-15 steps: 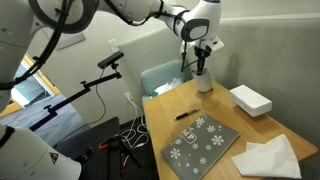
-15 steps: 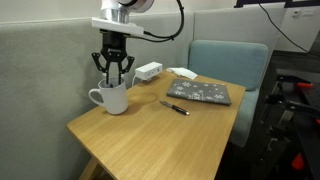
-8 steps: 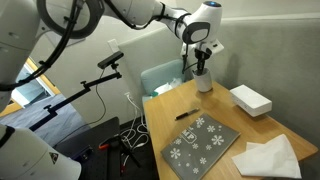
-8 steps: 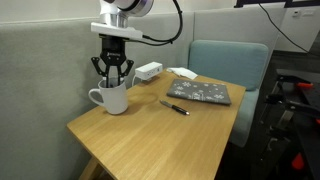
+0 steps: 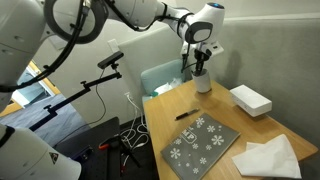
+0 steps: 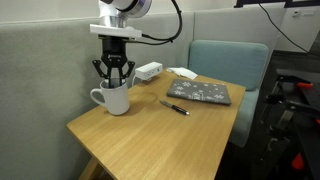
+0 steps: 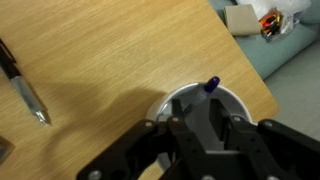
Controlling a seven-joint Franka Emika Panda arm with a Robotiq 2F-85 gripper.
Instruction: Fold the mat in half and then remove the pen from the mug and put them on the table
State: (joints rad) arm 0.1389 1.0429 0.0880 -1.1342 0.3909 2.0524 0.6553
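The gripper point(image 6: 115, 82) hangs straight over the mug point(image 6: 108, 99), and its fingertips are inside the rim. Compared with a second ago it has come a little lower, and the jaws look slightly narrower. In the wrist view a gap shows between the fingers point(image 7: 192, 128). The blue tip of the pen point(image 7: 211, 85) stands at the mug's edge, just beyond them. I cannot tell if they grip it yet.

A black pen point(image 6: 175, 106) lies near the mug on the table point(image 6: 150, 135). Further away from the gripper lies the mat point(image 6: 200, 93), already folded, snowflakes up. So I judge the folding done and the pen removal just beginning. The gripper probably needs to close on the pen before lifting.
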